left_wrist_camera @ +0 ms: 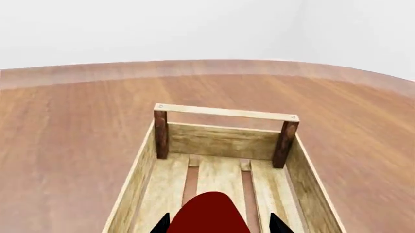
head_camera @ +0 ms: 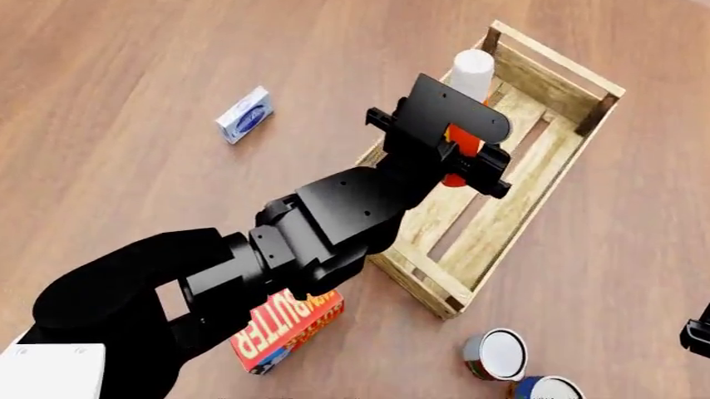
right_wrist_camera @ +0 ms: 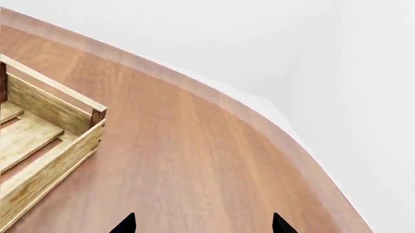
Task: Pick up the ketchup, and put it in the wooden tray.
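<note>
left gripper (head_camera: 466, 158) clamped on the ketchup (head_camera: 470, 100), held above the wooden tray (head_camera: 521, 212) interior toward its 1 o'clock end, likely for release inside; right gripper (right_wrist_camera: 202, 224) with fingers apart, idle at 5 o'clock.

The left gripper (head_camera: 461, 154) grips the ketchup (head_camera: 470, 91) above the wooden tray (head_camera: 500, 224), white cap towards the tray's far end.

ketchup (head_camera: 468, 108) mostly hidden by left gripper (head_camera: 471, 148), blue can (head_camera: 547, 388) cropped
</note>
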`<state>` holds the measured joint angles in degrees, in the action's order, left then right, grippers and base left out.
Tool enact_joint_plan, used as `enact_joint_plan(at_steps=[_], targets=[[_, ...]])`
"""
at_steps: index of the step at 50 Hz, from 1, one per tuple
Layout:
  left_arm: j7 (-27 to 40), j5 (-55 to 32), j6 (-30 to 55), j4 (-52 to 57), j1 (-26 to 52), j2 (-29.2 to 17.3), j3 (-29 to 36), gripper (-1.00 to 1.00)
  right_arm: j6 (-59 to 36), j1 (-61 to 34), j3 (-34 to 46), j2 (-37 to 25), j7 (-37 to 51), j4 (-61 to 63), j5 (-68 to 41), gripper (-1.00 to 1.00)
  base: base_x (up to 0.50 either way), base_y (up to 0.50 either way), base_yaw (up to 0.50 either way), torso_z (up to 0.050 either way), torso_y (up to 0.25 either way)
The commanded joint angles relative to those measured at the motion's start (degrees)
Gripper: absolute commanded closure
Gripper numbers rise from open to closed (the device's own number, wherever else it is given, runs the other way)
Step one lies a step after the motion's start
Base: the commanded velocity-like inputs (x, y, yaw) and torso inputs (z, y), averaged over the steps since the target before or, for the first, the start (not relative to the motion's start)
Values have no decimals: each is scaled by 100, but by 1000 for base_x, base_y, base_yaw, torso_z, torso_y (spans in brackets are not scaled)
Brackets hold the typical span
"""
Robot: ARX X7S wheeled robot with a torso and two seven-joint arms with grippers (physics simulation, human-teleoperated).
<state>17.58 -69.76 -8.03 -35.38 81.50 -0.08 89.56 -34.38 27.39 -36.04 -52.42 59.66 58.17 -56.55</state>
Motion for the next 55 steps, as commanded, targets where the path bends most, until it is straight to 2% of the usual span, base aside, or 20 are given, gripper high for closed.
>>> enact_joint_plan(at_steps=[1,15,55], targets=[[31,37,-22,92,24,8,-47,100,30,25,9,-29,66,-9,-17,-100,0,0,0,0,-172],[54,161,9,95,12,8,-52,100,69,54,17,-57,117,-17,-25,-100,0,1,0,0,-153],[-50,849,98,-157,-383,8,-78,100,78,113,12,-156,328,-38,-158,-100,0,0,0,0,0]])
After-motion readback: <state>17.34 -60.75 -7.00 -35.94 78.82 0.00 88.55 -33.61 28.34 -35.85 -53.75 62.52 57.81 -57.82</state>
